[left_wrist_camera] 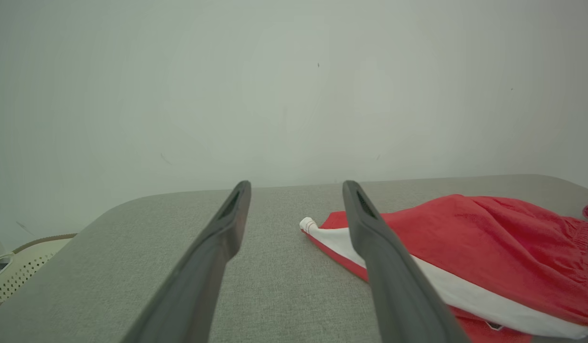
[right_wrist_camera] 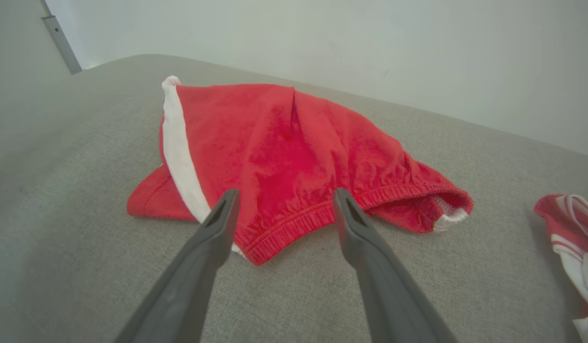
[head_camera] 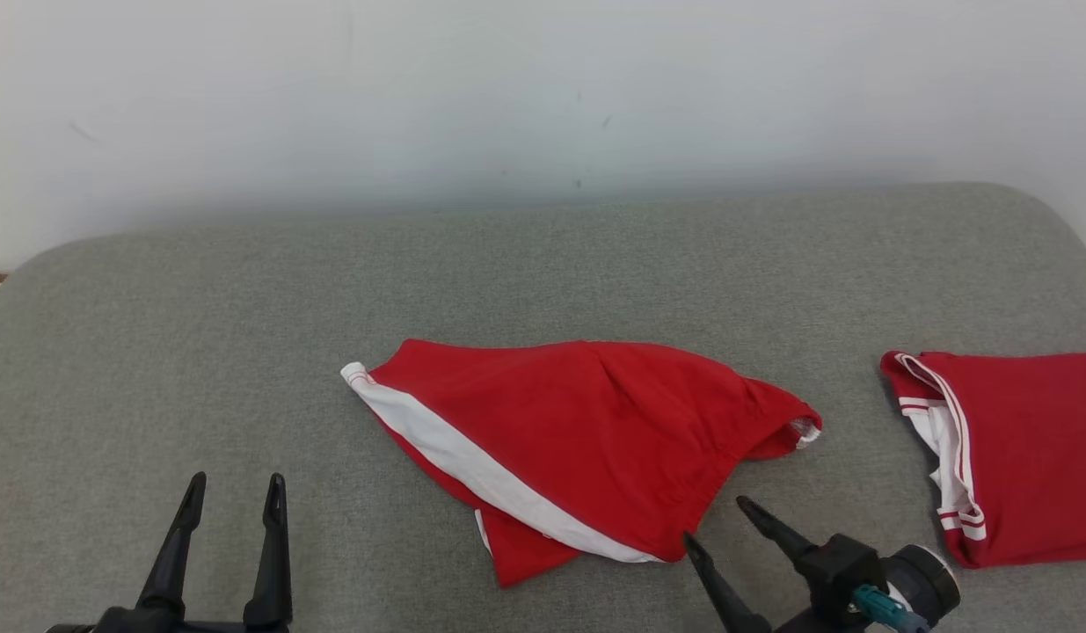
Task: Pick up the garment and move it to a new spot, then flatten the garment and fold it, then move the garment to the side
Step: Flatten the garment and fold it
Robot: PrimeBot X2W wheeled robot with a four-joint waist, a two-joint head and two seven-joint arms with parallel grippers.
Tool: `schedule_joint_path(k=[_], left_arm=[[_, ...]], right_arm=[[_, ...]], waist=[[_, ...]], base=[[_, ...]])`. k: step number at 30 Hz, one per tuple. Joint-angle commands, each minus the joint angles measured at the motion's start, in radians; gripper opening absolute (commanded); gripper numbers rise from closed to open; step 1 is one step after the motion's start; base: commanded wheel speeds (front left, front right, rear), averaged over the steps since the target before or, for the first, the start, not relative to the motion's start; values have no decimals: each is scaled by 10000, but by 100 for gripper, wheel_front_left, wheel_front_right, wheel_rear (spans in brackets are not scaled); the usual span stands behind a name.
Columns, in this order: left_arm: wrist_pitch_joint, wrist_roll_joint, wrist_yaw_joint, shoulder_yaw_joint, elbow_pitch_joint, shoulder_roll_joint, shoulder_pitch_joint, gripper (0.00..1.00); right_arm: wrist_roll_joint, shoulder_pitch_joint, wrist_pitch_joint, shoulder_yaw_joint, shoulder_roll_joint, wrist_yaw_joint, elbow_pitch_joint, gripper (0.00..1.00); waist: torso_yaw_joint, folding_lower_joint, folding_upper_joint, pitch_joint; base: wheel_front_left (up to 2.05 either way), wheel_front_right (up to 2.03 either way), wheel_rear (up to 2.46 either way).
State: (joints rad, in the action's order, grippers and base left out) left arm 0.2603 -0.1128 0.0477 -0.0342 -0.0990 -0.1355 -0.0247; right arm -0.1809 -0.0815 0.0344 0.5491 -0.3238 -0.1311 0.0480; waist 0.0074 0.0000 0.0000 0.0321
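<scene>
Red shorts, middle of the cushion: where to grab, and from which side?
Probably the gathered elastic waistband of the red shorts, coming from the near right. That edge is thick and puckered, and it faces the right gripper, whose open jaws point at it. The rest lies flatter on the gray cushion, giving little to pinch.

On the cushion the garment lies centrally, second garment well right

Cushion open left of garment; second garment lies right.
</scene>
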Motion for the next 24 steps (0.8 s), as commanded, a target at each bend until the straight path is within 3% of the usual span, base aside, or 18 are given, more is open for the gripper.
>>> schedule_joint_path(k=[1,8,14,15,16,17,24], left_arm=[[31,121,2,16,36,6,-76,100],[31,177,-83,-27,100,140,-321,100],[32,223,-140,-77,75,276,-505,100],[32,245,-148,-80,71,291,-543,100],[32,265,-156,-79,71,317,-578,100],[32,262,-165,-79,78,336,-602,100],[32,365,-146,-23,73,435,-712,100]], right_arm=[[-91,-115,9,152,-67,7,52,100],[-213,-1032,0,1696,-738,7,1387,100],[-51,-1825,139,2240,-882,7,2589,100],[-119,-1920,170,2271,-858,7,2754,82],[-185,-1995,211,2312,-839,7,2876,33],[-300,-2058,250,2326,-811,7,2945,0],[-978,-2314,74,2722,-1163,7,2414,0]], waist=[[171,0,0,162],[538,0,0,552],[711,0,0,927],[730,0,0,976],[745,0,0,1015],[755,0,0,1050],[577,0,0,1225]], base=[[0,0,0],[0,0,0],[0,0,0],[0,0,0],[0,0,0],[0,0,0],[0,0,0]])
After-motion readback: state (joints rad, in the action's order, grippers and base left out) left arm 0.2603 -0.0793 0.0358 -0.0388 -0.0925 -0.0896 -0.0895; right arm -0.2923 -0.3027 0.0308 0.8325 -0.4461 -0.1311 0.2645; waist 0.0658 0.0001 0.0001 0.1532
